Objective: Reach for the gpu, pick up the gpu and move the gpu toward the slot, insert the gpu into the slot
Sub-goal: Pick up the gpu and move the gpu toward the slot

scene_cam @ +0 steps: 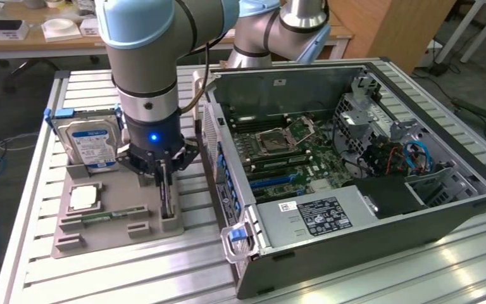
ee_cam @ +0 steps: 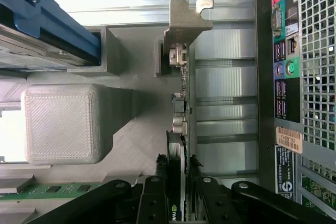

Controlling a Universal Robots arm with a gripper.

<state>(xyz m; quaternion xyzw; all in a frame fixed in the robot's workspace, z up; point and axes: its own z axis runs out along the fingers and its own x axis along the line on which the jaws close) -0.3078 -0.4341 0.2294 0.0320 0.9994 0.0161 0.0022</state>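
Note:
The gpu (scene_cam: 169, 197) stands on edge in a slot of the grey holder (scene_cam: 108, 239) on the table, at the exterior view's left of the open computer case. My gripper (scene_cam: 165, 176) points straight down over it. In the wrist view the gpu (ee_cam: 181, 103) runs away from me as a thin dark board, with its silver end bracket (ee_cam: 185, 23) at the far end. My gripper (ee_cam: 178, 187) has its black fingers (ee_cam: 155, 187) pressed against both faces of the card. The blue slot (scene_cam: 273, 181) lies on the motherboard inside the case.
The holder also carries a hard drive (scene_cam: 91, 142), a square processor (scene_cam: 84, 197) and a green memory stick (scene_cam: 99, 219). The open case (scene_cam: 369, 209) lies on its side close beside the holder, with its rear port panel (ee_cam: 286, 66) facing the gpu.

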